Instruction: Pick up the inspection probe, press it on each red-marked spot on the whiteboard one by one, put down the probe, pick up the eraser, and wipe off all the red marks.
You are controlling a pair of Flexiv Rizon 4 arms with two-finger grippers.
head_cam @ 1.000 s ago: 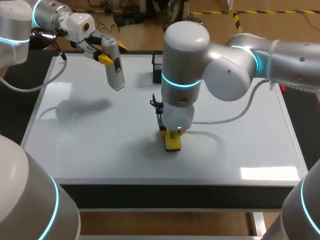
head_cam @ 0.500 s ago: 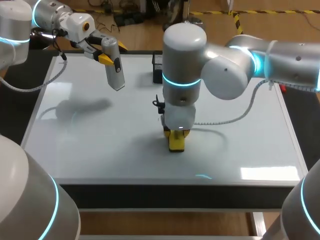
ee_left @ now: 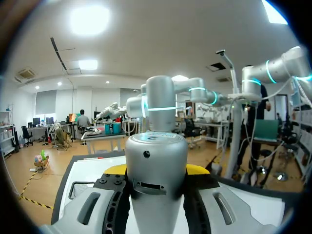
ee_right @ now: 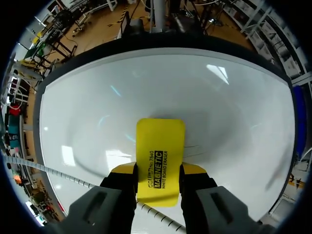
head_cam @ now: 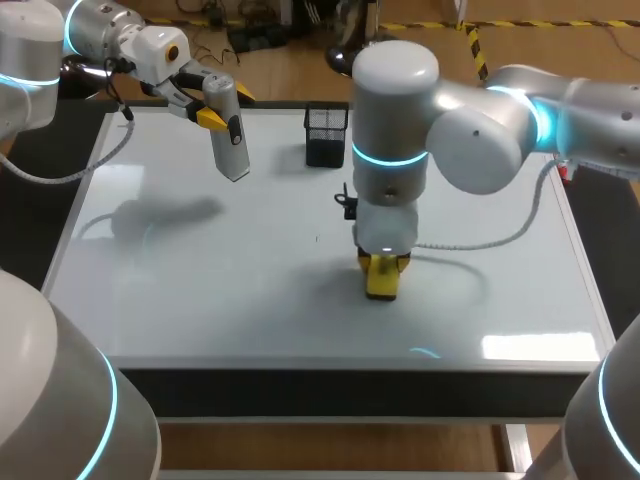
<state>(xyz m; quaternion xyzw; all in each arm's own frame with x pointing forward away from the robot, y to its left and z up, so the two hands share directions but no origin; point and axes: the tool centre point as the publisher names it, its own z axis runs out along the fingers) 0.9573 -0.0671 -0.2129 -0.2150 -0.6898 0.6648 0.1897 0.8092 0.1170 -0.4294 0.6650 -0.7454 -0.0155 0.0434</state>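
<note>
A silver inspection probe (head_cam: 227, 128) hangs tilted above the whiteboard's (head_cam: 190, 285) far left part, with my left gripper (head_cam: 213, 113) shut on its upper end. In the left wrist view the probe (ee_left: 156, 170) fills the gap between the fingers of the left gripper (ee_left: 157, 171). My right gripper (head_cam: 384, 266) points straight down near the board's middle, shut on a yellow eraser (head_cam: 383, 280) that rests on the surface. The right wrist view shows the eraser (ee_right: 160, 151) clamped in the right gripper (ee_right: 158, 171) against the white board (ee_right: 92, 102). I see no red marks.
A black mesh holder (head_cam: 326, 135) stands at the back of the board, between the two arms. A tiny dark speck (head_cam: 317, 238) lies left of the eraser. A coiled cable (head_cam: 480, 240) trails from the right wrist over the board.
My right arm has slid the eraser to the right. The left arm and the probe have not moved.
</note>
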